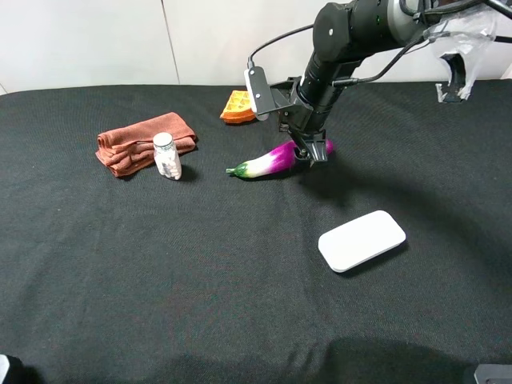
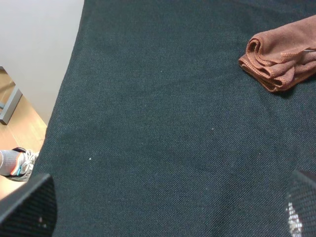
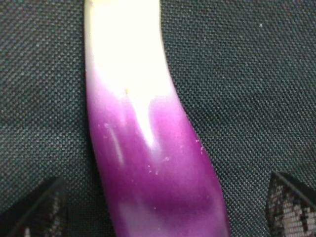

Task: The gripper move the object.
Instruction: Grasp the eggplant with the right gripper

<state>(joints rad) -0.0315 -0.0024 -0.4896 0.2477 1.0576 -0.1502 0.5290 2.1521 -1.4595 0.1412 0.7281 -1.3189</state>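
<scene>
Eggplant (image 1: 276, 159), lying on the black surface (image 1: 240, 288) with the right pincer (image 1: 310, 154) spread wide astride its purple end and gripping nothing, looks glossy and rounded, so jaws closing off-centre could squirt it sideways or roll it away.

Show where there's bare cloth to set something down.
Widest bare cloth: near left, in front of the towel and bottle, left of the case. Also free: the strip between eggplant and case. Crowded: back middle, where waffle, eggplant and the right gripper bunch up.
</scene>
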